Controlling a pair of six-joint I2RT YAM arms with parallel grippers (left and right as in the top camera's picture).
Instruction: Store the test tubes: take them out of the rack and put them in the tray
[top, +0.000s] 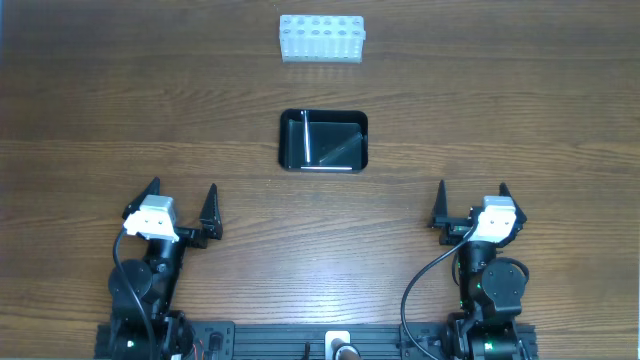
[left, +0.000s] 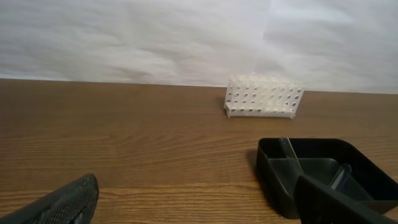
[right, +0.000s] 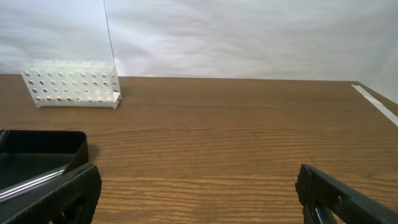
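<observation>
The white plastic rack (top: 322, 40), a block pitted with rows of round holes, sits at the far side of the wooden table (top: 120, 110), its long axis running left to right. Nearer the arms lies the black tray (top: 361, 140), a glossy rectangle with rounded corners. Inside it, one clear test tube (top: 305, 138) points from the arms toward the rack. A second tube (top: 328, 167) lies crosswise along the near wall. A slanted streak between them may be a third; I cannot be sure. The left gripper (top: 183, 190) and the right gripper (top: 472, 190) are held above the table near their bases, aimed at the tray, dark textured fingers spread wide with nothing between them.
</observation>
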